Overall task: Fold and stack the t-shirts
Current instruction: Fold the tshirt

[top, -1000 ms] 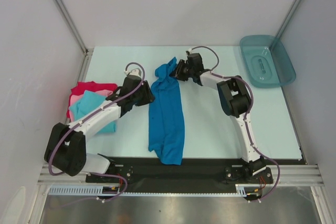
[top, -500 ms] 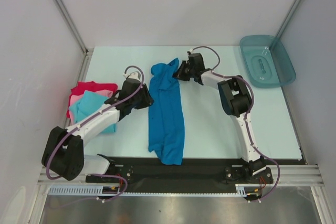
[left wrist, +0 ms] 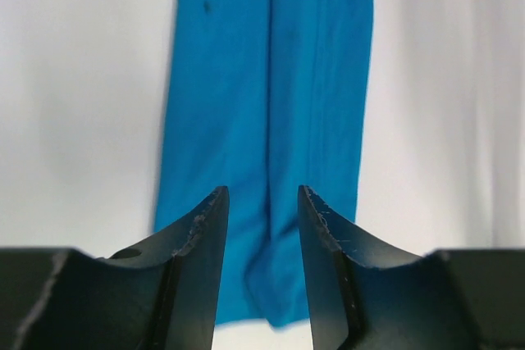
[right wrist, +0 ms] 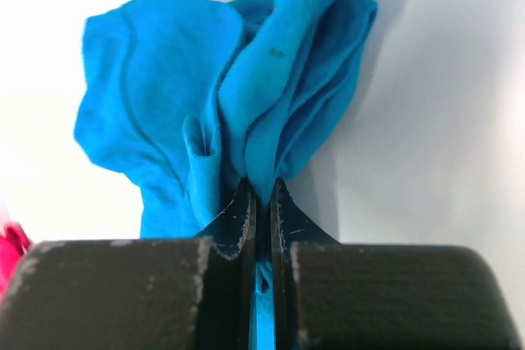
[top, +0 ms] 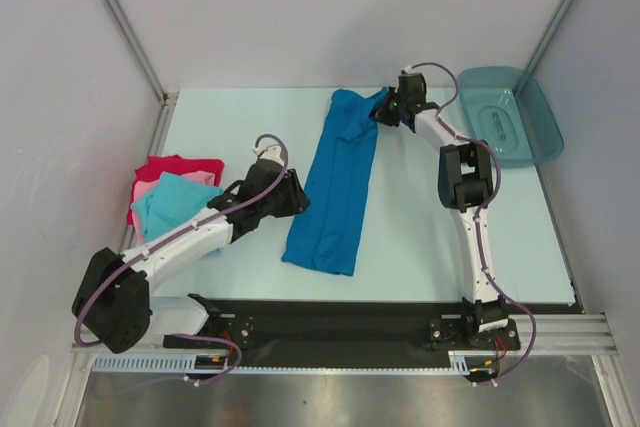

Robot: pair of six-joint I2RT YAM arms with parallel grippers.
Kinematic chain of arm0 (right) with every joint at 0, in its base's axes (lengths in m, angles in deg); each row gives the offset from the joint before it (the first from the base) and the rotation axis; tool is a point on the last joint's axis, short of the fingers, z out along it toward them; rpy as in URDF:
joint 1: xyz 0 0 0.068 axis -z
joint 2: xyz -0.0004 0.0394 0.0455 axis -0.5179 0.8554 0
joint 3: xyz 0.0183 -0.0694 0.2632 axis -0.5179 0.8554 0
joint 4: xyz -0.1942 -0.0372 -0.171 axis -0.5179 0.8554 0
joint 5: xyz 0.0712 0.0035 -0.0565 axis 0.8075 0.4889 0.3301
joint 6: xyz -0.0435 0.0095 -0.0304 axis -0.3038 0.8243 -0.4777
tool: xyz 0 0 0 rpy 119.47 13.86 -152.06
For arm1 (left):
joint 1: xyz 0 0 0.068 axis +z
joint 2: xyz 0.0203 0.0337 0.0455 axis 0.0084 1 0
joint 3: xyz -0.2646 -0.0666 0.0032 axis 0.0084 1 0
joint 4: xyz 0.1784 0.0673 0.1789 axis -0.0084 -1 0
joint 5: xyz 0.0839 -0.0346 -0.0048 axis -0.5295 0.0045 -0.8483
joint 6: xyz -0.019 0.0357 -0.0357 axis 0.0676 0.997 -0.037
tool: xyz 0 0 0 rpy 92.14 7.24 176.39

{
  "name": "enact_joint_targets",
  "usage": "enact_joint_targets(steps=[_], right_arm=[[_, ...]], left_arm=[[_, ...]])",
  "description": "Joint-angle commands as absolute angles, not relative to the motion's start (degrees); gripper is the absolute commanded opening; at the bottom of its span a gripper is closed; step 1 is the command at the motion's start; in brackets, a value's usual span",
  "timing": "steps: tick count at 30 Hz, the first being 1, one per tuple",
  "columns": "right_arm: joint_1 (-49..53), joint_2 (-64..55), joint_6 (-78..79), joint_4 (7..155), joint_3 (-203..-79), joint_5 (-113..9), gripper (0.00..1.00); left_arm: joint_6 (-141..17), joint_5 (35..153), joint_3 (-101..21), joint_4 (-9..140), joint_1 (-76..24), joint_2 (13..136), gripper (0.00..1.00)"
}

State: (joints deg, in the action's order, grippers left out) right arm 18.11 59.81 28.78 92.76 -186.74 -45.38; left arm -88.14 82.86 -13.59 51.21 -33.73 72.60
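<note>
- Arms reaching out: right gripper (top: 384,111) far back, squeezing tight on bunched end of blue t-shirt (top: 338,192).
- Left gripper (top: 300,197) hovering just beside shirt's left edge, gaping partly, gripping nothing.
- Shirt lying slantwise on table (top: 240,117), stretching straighter and farther right than a second ago.

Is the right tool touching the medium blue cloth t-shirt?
Touching. Right wrist view shows right tool clamped on a fold of the medium blue cloth t-shirt.

Robotics lab cell, plain grey panel walls (top: 330,7), aluminium corner posts (top: 120,22), pale tabletop (top: 410,237)
</note>
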Motion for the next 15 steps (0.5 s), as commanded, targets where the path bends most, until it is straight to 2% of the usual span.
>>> enact_joint_targets(steps=[1,5,8,9,11,14,15], right_arm=[[19.1,63.5,27.4,95.3,-194.7,-44.4,0.00],[19.3,65.2,27.3,92.0,-197.8,-40.5,0.01],[19.7,66.9,26.7,89.2,-198.1,-37.0,0.07],[19.8,67.2,26.4,88.9,-198.1,-36.5,0.14],[19.9,67.9,26.4,88.4,-198.1,-36.0,0.20],[20.3,68.0,26.7,88.9,-197.2,-36.9,0.35],[20.3,67.4,26.7,89.2,-197.0,-37.5,0.48]], left_arm=[[-90.4,81.1,-12.9,51.5,-36.7,69.2,0.44],[-90.9,80.7,-12.1,51.4,-37.6,68.7,0.44],[-90.7,80.6,-12.4,51.4,-37.5,69.1,0.44],[-90.7,80.6,-12.5,51.4,-37.5,69.2,0.43],[-90.2,80.6,-13.4,51.3,-37.6,69.7,0.43],[-89.9,80.5,-14.5,50.9,-37.6,70.2,0.43],[-89.8,80.5,-14.8,50.8,-37.6,70.2,0.43]])
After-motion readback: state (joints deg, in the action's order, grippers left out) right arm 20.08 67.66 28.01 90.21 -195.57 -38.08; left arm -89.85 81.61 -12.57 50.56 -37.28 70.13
